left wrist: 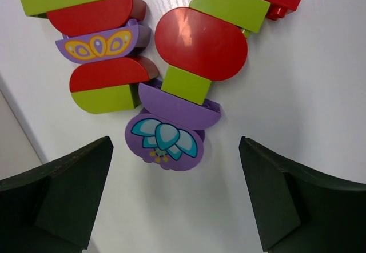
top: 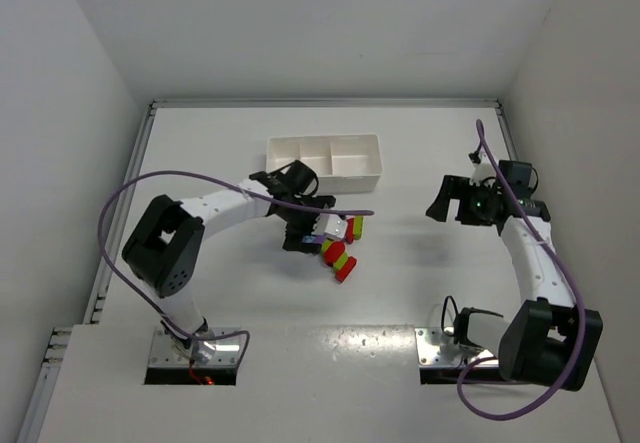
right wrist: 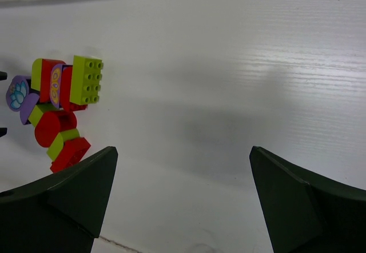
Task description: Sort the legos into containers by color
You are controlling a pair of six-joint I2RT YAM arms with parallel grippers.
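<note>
Legos [top: 340,246]: 2 mixed-colour stacks lying flat on the table [top: 200,143], near the tray on its near side, none inside it. They meet in a V pointing at my left gripper.
Left stack [left wrist: 103,53]: yellow-green, red, purple butterfly print, red, yellow-green.
Right stack [left wrist: 197,64]: red, yellow-green, round red, yellow-green, purple, then a purple flower brick [left wrist: 166,141] at the near end.
Tray [top: 325,176]: white, 3 compartments; I see no brick in any.
Left gripper [left wrist: 174,173]: jaws spread wide, nothing held. It hovers low with the flower brick between the 2 fingertips [left wrist: 97,156], a gap on each side.
Why there, my reading: the flower brick is the end piece, with both sides free to pinch.
Right gripper [right wrist: 184,156]: wide open, empty, well apart from the legos, its camera looking across at them. I judge it is idle for now.
In the way: the colours are stuck together, so 1 pinch would likely lift the whole right stack; it needs pulling apart first. Pushing further in, 1 finger would meet the left stack's yellow-green end.
Cable [top: 350,212]: purple, crosses over the bricks in the top view and hides part of them.
</note>
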